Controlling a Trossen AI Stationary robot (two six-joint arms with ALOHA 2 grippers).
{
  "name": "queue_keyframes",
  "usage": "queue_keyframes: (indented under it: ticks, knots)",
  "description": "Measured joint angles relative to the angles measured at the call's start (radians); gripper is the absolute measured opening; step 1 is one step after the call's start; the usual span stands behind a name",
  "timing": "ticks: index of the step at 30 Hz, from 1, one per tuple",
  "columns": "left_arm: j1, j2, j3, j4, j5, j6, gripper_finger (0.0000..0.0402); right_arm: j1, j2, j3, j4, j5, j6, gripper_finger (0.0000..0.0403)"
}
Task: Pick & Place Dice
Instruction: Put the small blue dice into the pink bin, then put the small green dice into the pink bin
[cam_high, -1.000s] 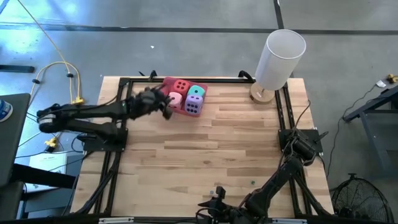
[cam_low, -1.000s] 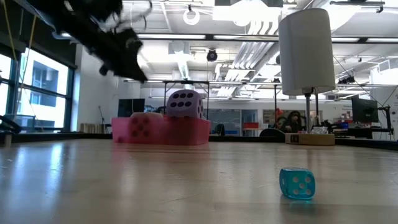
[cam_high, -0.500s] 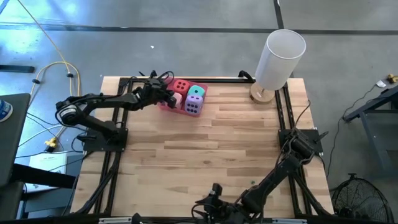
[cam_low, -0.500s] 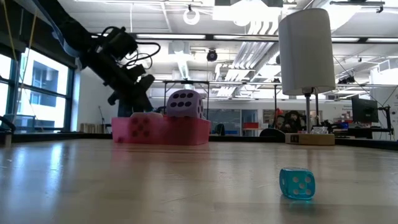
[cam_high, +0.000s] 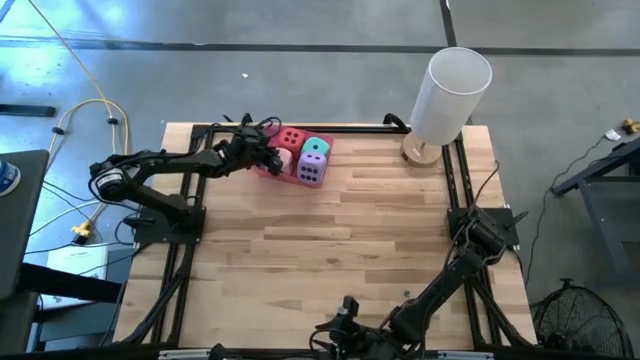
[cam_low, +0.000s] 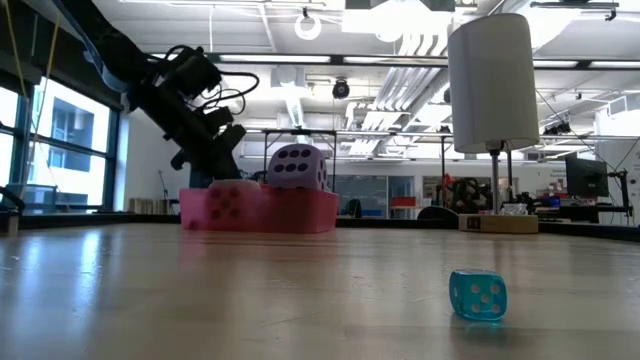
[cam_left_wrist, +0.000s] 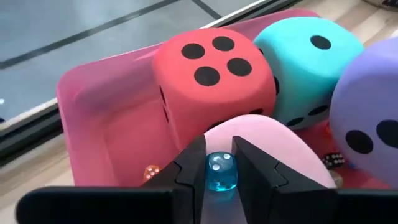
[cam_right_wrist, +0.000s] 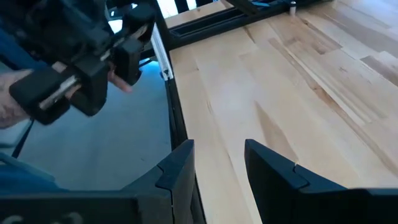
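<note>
Over the pink tray (cam_high: 268, 136), at the far left part of the surface (cam_high: 330, 240), the left gripper (cam_left_wrist: 221, 163) is clamped on a tiny blue die (cam_left_wrist: 219, 172), which sits between the two fingertips in the left wrist view. The die is poised just above the pink die (cam_left_wrist: 273, 140) inside the tray. Judged from this, the step in hand is the place phase: the small die has been carried to the tray and awaits release.

Tray contents, relative to the pink tray:
- the red die (cam_left_wrist: 211, 71) stands against the tray's far wall, four pips facing up;
- the teal die (cam_left_wrist: 311, 62) stands beside the red one;
- the purple die (cam_left_wrist: 367, 118) stands at the tray's near side, next to the teal one, and rises above the tray rim in the low view (cam_low: 296, 166);
- several tiny cubes lie on the tray floor, among them an orange one (cam_left_wrist: 151, 172) and a dark one (cam_left_wrist: 334, 159).

A second small blue die (cam_low: 477, 294) rests on the surface well apart from the tray, toward the near edge.

The right gripper (cam_right_wrist: 217, 158) waits at the near edge of the surface, far from the tray, with its fingers parted and nothing between them.

The next move calls for opening the left gripper so the die drops into the tray. A release directly over the rounded pink die may let it bounce or roll; a release over bare tray floor appears safer. The loose blue die then remains to be collected.
</note>
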Motion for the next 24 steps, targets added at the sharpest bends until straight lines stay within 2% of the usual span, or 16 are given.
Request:
queue_keyframes:
  ticks: [12, 17, 24]
  knots:
    - [-0.058, -0.041, -0.006, 0.199, 0.032, 0.245, 0.0155, -0.028, 0.000, 0.000, -0.009, 0.001, -0.051, 0.0133]
    - [-0.058, -0.041, -0.006, 0.202, 0.015, 0.234, 0.0186, -0.025, 0.011, 0.000, -0.008, 0.001, -0.053, 0.0133]
    - [-0.044, -0.031, -0.006, 0.144, -0.046, 0.225, 0.0191, -0.027, 0.018, -0.001, -0.021, -0.002, -0.052, 0.0133]
